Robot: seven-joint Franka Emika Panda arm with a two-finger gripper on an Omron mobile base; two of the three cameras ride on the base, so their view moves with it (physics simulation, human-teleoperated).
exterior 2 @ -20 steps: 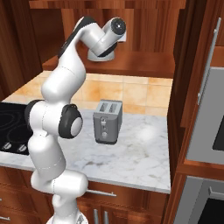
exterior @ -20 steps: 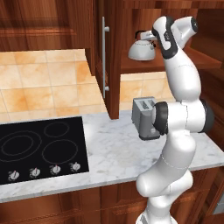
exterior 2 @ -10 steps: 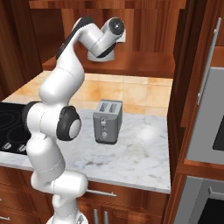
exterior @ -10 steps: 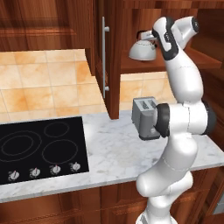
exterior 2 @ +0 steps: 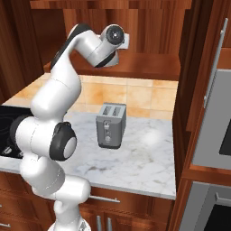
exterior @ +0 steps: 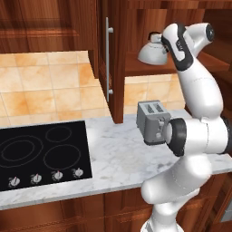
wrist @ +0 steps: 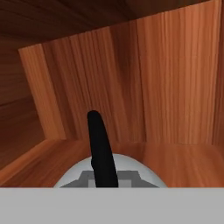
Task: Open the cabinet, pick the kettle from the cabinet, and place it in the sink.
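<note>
So the gripper looks pinched on the kettle handle at upper right, inside the open cabinet; next it needs lifting out toward the sink.

Gripper goes from partly open to shut on the kettle handle inside the cabinet; the kettle visibly shifts.

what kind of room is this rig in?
A simulated home kitchen: black glass cooktop set in a white marble counter, a grey two-slot toaster on it, and a kettle on the shelf of an open wooden wall cabinet.
</note>
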